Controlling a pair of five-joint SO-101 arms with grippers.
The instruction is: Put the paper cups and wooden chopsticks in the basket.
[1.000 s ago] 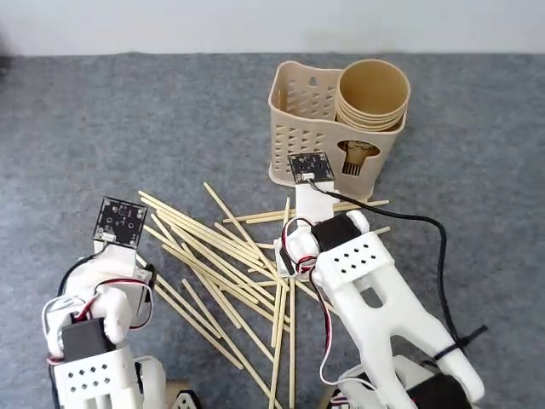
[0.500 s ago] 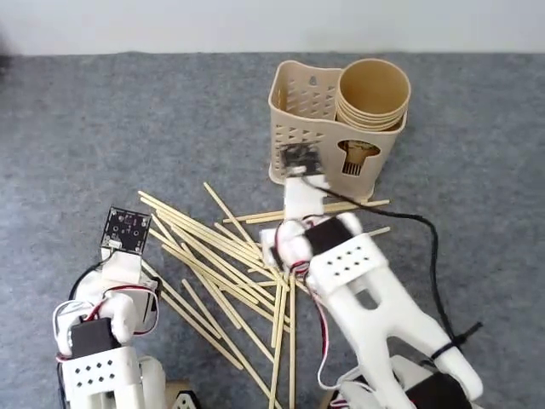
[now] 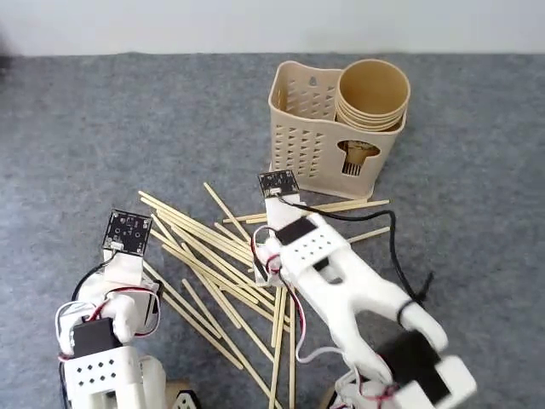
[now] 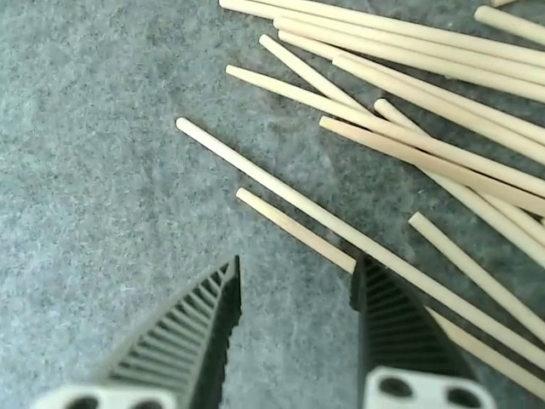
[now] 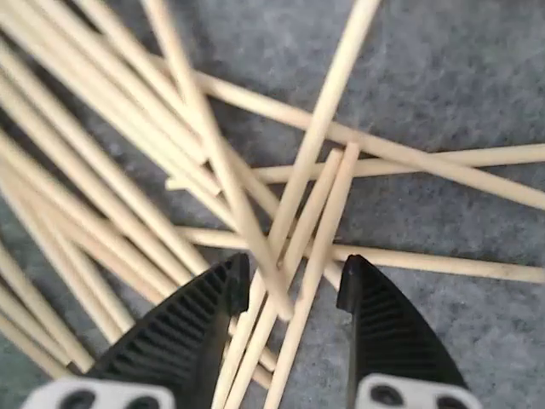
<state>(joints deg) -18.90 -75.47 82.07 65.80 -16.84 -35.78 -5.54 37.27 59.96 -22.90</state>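
Scattered on grey felt mat (image 3: 102,128) just in front of beige perforated plastic basket (image 3: 298,128): pale wooden chopsticks (image 3: 213,247). Stacked inside basket: tan paper cups (image 3: 373,89). Over pile nr basket, right gripper (image 5: 294,266), jaws apart, empty. Farther from basket at pile edge, left gripper (image 4: 296,266), jaws apart too.

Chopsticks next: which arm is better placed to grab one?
Right, probably. The right end effector, open, straddles crossed chopsticks mid-pile, near the basket. The left end effector, also open, hangs at the pile's edge over mostly bare carpet.
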